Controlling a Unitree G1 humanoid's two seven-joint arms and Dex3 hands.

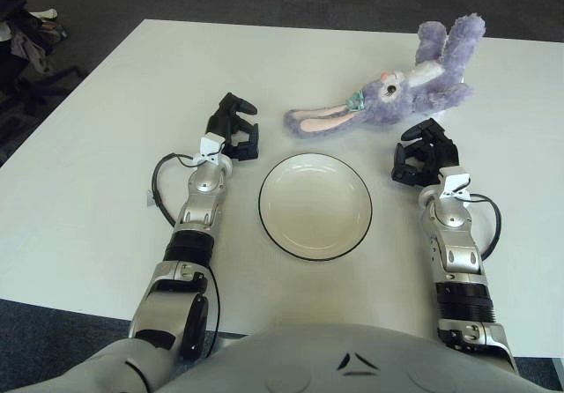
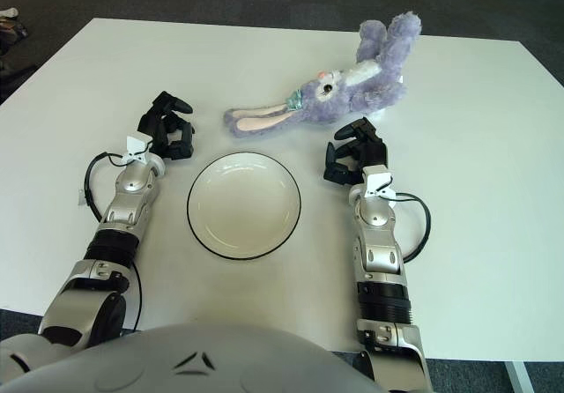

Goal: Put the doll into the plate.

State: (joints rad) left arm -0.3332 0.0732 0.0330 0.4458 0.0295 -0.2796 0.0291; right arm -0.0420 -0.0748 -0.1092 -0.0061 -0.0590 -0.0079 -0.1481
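Doll (image 1: 405, 93): purple plush rabbit, lying on its side in the upper right of the frame, on the worktop (image 1: 106, 173). Long ears stretch left toward centre, legs stick up at the far right. It sits just beyond the plate (image 1: 315, 205), not in it.

Handling, my read: light, soft, squashy, no breakage risk. Fur gives decent friction, but the stuffing will compress, so the fingers need to close deep. Ears are floppy; grabbing one would leave the body swinging and trailing. Best hold looks like the torso or head, the bulkiest part, pinched across its width.

Right hand (image 1: 425, 152): near the doll's body, just below it in the frame, fingers curled but holding nothing. No contact visible. It is the obvious one for the pick.

Left hand (image 1: 236, 129): left of the plate's upper rim, fingers curled, empty, below and left of the ear tip.

Plate: white, dark rim, empty, centre frame between the 2 hands. Doll is longer than the plate is wide, so expect ears to overhang.
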